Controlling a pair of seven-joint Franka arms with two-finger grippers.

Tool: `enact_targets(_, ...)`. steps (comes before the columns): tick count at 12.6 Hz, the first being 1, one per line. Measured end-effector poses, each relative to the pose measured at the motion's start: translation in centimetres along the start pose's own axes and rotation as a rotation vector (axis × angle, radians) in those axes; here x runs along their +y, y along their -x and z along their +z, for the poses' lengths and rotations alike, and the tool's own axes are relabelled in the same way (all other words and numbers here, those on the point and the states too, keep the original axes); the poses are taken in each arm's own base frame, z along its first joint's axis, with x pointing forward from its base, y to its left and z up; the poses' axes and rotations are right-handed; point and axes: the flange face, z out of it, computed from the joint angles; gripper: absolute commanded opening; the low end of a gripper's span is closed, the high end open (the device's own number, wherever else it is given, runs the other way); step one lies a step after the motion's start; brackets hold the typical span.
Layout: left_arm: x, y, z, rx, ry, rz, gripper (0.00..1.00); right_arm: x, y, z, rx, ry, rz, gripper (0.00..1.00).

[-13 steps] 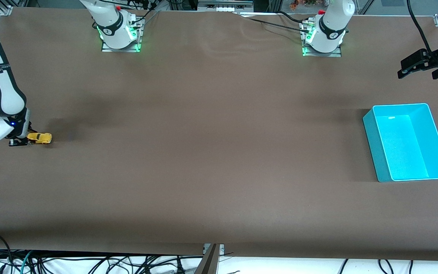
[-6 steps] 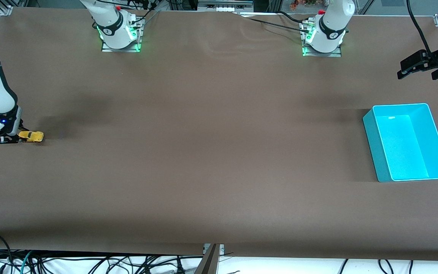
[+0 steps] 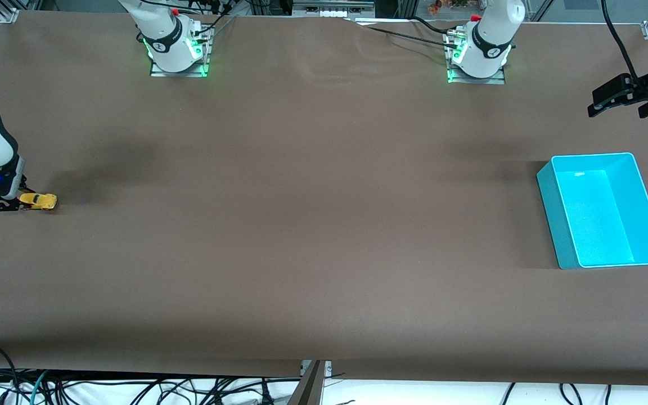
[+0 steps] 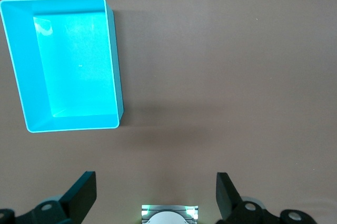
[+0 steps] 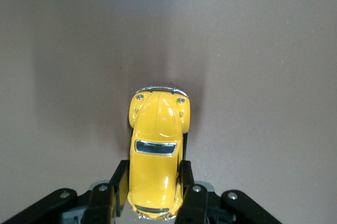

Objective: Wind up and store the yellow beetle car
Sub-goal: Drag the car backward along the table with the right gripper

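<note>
Yellow beetle car (image 3: 38,201): it sits at the right arm's end of the tabletop (image 3: 313,225), wheels down by the look of it, nose toward the middle of the table. The right wrist view shows its rounded roof, dark rear window and chrome bumper (image 5: 158,153).

Right gripper (image 3: 17,203): low over the tabletop at that end, its jaws closed on the rear half of the car's body, one finger (image 5: 117,182) against each flank.

Left gripper (image 3: 619,98): up in the air over the left arm's end of the table, jaws spread wide and holding nothing; this arm waits.

Turquoise bin (image 3: 602,209): open and empty, well apart from the car. In the left wrist view it lies ahead of the waiting jaws (image 4: 63,63) and off to one side.

Step in hand: I judge this to be the winding, with the car dragged backward along the tabletop so the wheels load the spring.

Doing it well: keep enough downward press that the wheels roll, not skid, on the brown cover. Keep the pull straight along the car's length, since a sideways drift would twist the body between the fingers. The grip sits on smooth, curved sides, so it needs to be firm.

Risk: little tabletop remains at this end, so the stroke cannot run much farther.

Left to do: carry the car to the bin and set it inside.
</note>
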Motion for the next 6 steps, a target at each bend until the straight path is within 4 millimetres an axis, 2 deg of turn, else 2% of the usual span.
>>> enact_targets(6, 0.0, 0.0, 0.0, -0.001, 0.000, 0.000, 1.00, -0.8, 3.0, 0.0, -0.015, 0.012, -0.002, 0.26)
